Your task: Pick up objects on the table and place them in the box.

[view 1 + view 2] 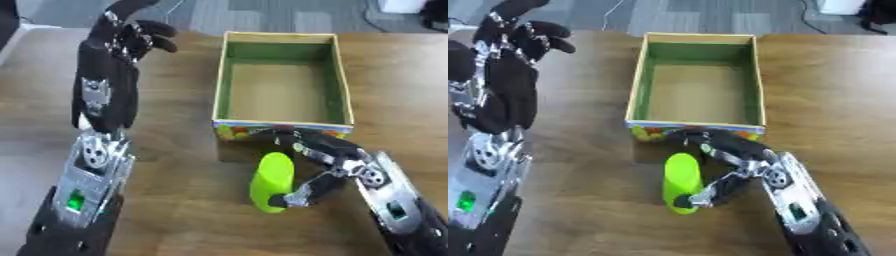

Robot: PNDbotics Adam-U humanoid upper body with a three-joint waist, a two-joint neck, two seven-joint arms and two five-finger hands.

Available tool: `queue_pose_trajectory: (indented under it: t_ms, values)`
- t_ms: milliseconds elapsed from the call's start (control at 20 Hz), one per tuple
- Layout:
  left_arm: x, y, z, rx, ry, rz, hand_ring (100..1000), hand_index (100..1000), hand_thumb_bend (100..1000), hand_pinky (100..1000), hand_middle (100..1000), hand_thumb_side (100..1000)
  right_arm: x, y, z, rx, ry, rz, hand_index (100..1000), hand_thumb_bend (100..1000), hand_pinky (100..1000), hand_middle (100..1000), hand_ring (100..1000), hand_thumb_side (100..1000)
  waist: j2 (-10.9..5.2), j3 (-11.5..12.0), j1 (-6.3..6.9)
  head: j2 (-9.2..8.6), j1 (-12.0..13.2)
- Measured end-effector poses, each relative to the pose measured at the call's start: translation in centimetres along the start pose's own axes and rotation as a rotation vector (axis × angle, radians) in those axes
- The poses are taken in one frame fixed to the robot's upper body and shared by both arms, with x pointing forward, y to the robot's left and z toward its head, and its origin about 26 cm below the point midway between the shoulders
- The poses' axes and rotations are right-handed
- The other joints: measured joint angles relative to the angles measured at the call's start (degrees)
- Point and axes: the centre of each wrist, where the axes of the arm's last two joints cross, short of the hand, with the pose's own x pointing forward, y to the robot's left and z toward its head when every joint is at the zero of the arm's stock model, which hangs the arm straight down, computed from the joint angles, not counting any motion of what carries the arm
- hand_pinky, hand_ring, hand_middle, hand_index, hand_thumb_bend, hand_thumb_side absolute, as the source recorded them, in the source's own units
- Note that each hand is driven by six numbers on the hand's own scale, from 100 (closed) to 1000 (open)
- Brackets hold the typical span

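Right fingers: curled round the lime-green cylinder (272, 181) – the thumb (297, 196) hooks in low at its near side, the other fingers (308, 140) arch over its far side, between it and the box wall.
Right hand (346, 162): comes in from the lower right corner; its forearm is cut off by the bottom edge.
Green cylinder: stands roughly upright, leaning a little, just in front of the box's near wall; whether its base rests on the table or is lifted clear cannot be told, since the thumb covers the lower edge.
Left fingers: loosely bent and spread, holding nothing – the tips (144, 35) are dark and run together, so single fingers are hard to make out.
Left hand (109, 75): raised over the table's left part, well apart from the box; in the right eye view it is partly cut off by the left edge.
Box (344, 85): open-topped, yellow rim, green inner walls, brown floor; nothing shows inside it. Its near outer wall carries a coloured print, mostly hidden behind the right fingers and too blurred to read.
Table (184, 200): brown wood grain, with grey floor beyond its far edge.
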Motion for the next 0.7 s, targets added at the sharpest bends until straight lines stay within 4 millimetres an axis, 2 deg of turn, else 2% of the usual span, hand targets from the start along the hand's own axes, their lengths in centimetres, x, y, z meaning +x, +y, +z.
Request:
queue_pose_trajectory:
  t_ms: [100,150,200,250,450,600,650,700]
  values:
    - [0.0,-0.1,0.0,0.002,0.0,0.003,611,794,567,516,749,924,0.0,0.7,-0.3,-0.038,-0.044,-0.014,950,701,100,772,742,566,0.18,0.0,0.0,0.0,-0.37]
    - [0.0,-0.1,0.0,0.002,0.0,0.003,611,794,568,516,749,924,0.0,1.1,-0.6,-0.06,-0.073,-0.029,930,756,100,748,712,534,0.22,0.01,-0.02,0.0,-0.43]
    - [0.0,-0.1,0.0,0.002,0.0,0.003,611,794,568,516,749,924,0.0,1.6,-0.9,-0.08,-0.099,-0.047,925,723,100,742,705,528,0.23,0.02,-0.07,0.0,-0.5]
    - [0.0,-0.1,0.0,0.001,0.0,0.003,611,794,568,516,748,924,0.0,2.2,-1.2,-0.097,-0.122,-0.069,913,734,100,731,695,482,0.23,0.03,-0.16,0.0,-0.71]
    - [0.0,-0.1,-0.1,-0.001,-0.005,0.004,611,794,568,517,746,924,0.1,4.1,-2.5,-0.089,-0.178,-0.136,897,724,100,726,706,402,0.27,0.04,-0.87,0.0,-1.18]
    - [0.0,-0.1,-0.2,-0.003,-0.008,0.004,611,794,568,517,744,925,0.1,4.7,-3.2,-0.06,-0.186,-0.164,806,717,100,663,666,352,0.26,0.0,-1.02,0.01,-1.74]
    - [0.0,-0.1,-0.2,-0.003,-0.007,0.004,610,794,568,517,744,925,0.1,4.8,-3.3,-0.045,-0.181,-0.167,740,707,100,595,613,344,0.21,0.0,-1.11,0.01,-1.89]
    - [-0.1,-0.1,-0.2,-0.003,-0.005,0.004,610,794,568,517,744,925,0.1,4.8,-3.5,-0.035,-0.177,-0.169,740,702,100,596,613,345,0.2,0.0,-1.17,0.01,-1.9]
